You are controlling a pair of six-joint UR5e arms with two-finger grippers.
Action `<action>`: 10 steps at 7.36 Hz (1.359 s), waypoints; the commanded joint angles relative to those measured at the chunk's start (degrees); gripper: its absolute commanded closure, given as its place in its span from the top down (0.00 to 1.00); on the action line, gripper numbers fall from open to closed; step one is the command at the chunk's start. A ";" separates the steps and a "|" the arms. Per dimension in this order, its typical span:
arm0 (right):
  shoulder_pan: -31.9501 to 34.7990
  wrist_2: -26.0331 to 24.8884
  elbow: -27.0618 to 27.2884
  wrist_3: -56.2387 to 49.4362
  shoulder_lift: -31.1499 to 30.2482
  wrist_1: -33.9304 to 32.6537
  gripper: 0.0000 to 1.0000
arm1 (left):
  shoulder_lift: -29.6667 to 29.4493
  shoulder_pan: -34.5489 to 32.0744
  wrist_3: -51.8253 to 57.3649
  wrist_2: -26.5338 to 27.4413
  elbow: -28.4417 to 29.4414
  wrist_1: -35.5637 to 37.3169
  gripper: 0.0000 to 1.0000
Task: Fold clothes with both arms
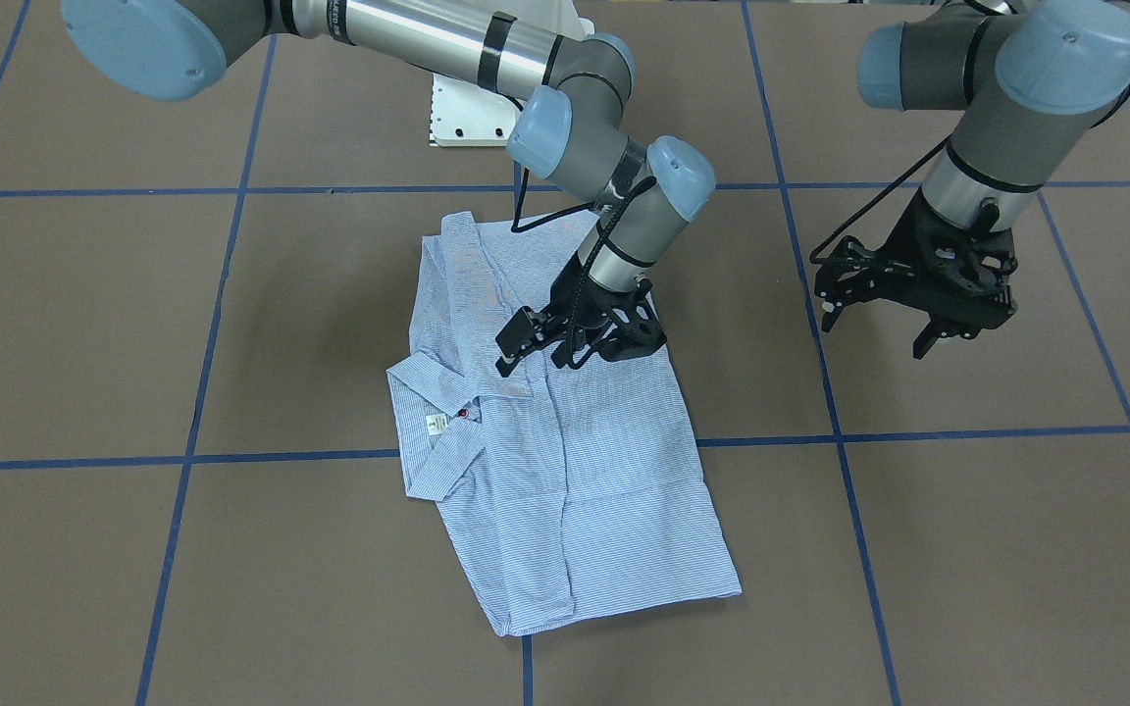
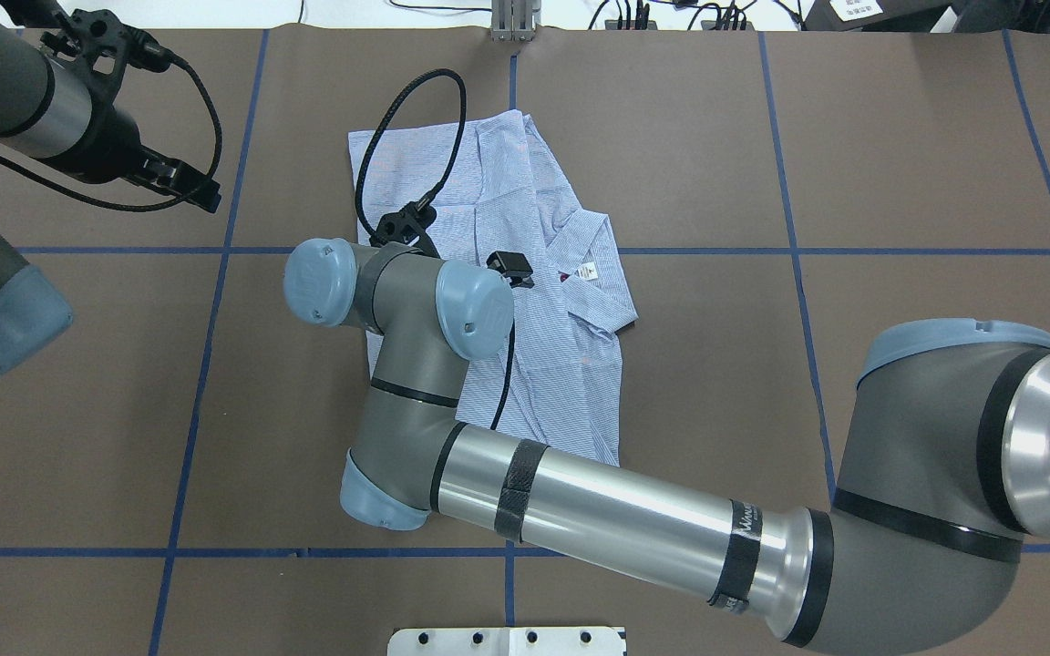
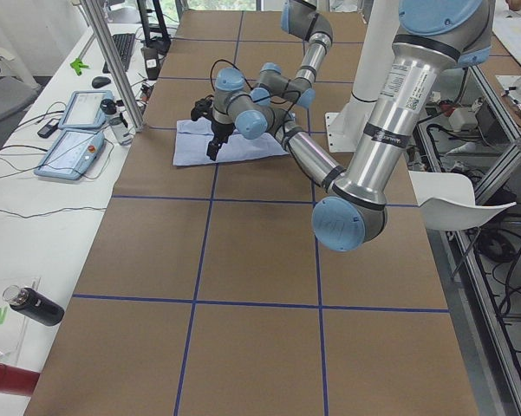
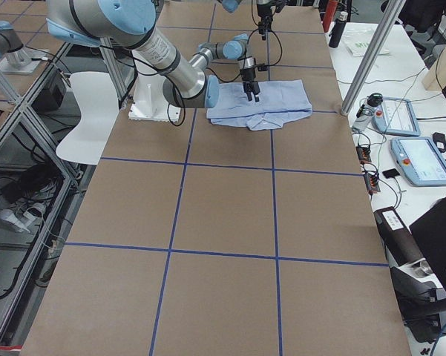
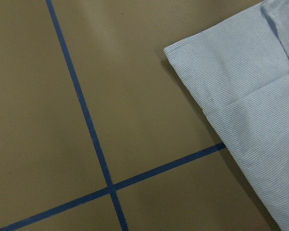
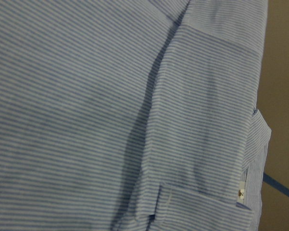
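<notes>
shirt (image 1: 565, 471) folded on table (image 1: 918, 549); white neck label (image 1: 436, 424) (print unreadable).

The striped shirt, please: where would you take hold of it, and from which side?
Probably the light blue striped button-up shirt's far-left corner, approached from the robot's left: it lies flat on the brown table, near the open left end effector.

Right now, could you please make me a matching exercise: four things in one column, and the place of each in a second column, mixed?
1 right gripper
2 left gripper
3 neck label
4 white base plate

A over bare table, beside the shirt
B at the table's edge, robot's side
C above the shirt
D at the collar, near a red button

Pairs: 1-C, 2-A, 3-D, 4-B
</notes>
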 commanded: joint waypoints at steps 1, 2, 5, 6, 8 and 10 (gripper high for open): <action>-0.04 -1.14 -0.02 -0.56 -0.81 -0.26 0.99 | 0.06 -0.23 0.39 -0.42 -0.04 0.20 1.00; -0.04 -1.14 -0.02 -0.56 -1.07 -0.35 0.99 | 0.06 -0.23 0.39 -0.42 -0.04 0.20 1.00; 0.23 -1.23 1.64 -2.48 -1.08 -5.51 0.99 | 0.06 -0.14 -0.05 -0.42 -0.13 0.20 1.00; 0.31 -1.23 2.61 -2.75 -1.34 -8.05 0.99 | 0.06 -0.14 -0.05 -0.42 -0.13 0.20 1.00; 1.10 -1.85 6.90 -4.50 -4.84 -9.83 0.98 | 0.06 -0.05 -0.05 -0.42 -0.04 0.20 1.00; 3.21 -2.11 15.84 -8.54 -11.23 -13.00 0.98 | 0.06 -0.05 -0.13 -0.42 -0.04 0.20 1.00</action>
